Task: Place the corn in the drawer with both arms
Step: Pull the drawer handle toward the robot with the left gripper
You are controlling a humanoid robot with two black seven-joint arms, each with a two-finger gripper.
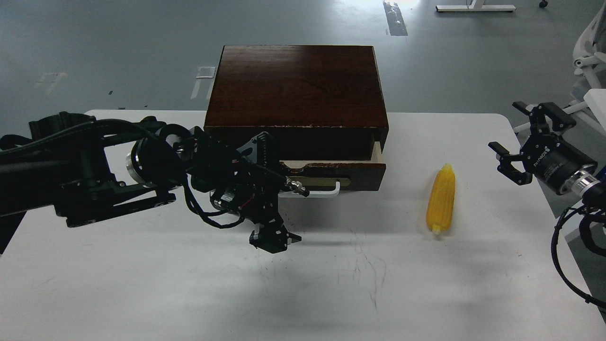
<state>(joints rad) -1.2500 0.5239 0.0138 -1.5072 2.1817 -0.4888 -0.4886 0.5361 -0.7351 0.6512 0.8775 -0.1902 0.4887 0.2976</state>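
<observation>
The corn (441,198) lies on the white table (331,284), right of the drawer (360,173), its tapered tip pointing away from me. The drawer is pulled out a little from the dark brown cabinet (296,85), and a strip of pale interior shows. My left gripper (279,194) sits at the left end of the white handle (326,192) and hides that end. Its fingers are dark and tangled with cables, so I cannot tell their state. My right gripper (518,135) is open and empty, in the air to the right of the corn.
A white chair (587,52) and a table edge stand beyond the right arm. Loose black cables (568,255) hang off the table's right edge. Grey floor lies behind the cabinet.
</observation>
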